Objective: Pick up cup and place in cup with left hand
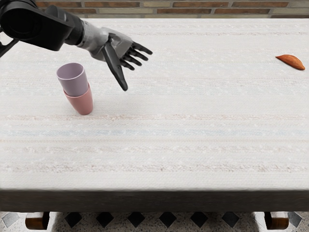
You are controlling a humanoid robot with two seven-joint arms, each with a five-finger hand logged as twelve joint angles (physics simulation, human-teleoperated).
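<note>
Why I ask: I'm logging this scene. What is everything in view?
Mauve cup: 1, mauve, nested in the pink cup
Pink cup: 1, pink, table's left side
Curved item: 1, orange-brown, far right
Table: 1, whitish striped top, dark front edge, centre
Wooden pieces: 2, brown, below the front edge
Wall: 1, brown brick, behind
Floor: 1, speckled with dark diamonds, bottom
Left arm: 1, black and grey, upper left
Left hand: 1, grey and black, open, right of the cups

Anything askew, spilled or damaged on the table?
Nothing stands out. The round mauve cup sits nested in the tapered pink cup, no visible spill or damage; the open grey-and-black left robot hand is clear of both.
</note>
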